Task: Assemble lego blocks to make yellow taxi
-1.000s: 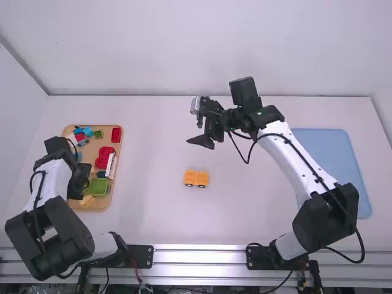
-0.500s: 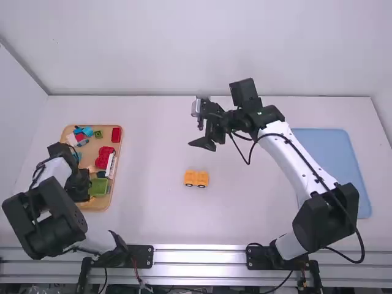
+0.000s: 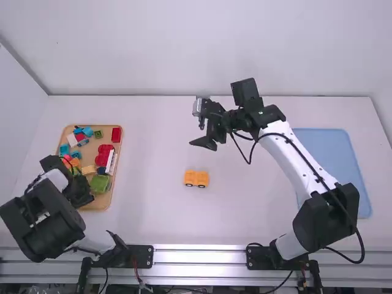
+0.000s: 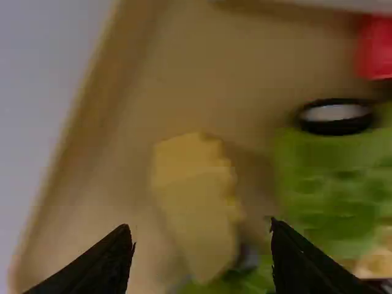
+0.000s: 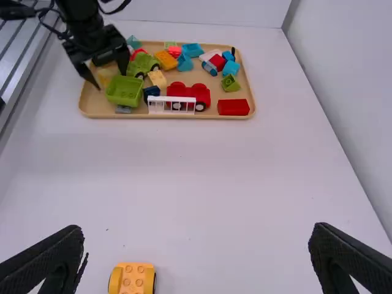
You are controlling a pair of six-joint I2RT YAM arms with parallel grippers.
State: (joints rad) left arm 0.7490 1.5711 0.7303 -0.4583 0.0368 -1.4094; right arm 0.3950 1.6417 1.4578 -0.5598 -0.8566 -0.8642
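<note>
Yellow, bumpy plastic block [image 4: 193, 177] lies under the spread left hand [image 4: 200, 226], probably for picking up; right hand [image 5: 198, 228] is spread too.

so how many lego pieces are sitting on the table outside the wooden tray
1: the orange wheeled piece, near the middle of the table, between the wooden tray and the blue tray. Others may be hidden.

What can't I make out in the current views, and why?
- High view: the tray's near-left part, hidden by the left arm.
- Left wrist view: the yellow block's studs, blurred.
- Left wrist view: full outlines of the red block and green block, cut off by the edge.
- Right wrist view: the orange car's near end, cut off by the edge.
</note>
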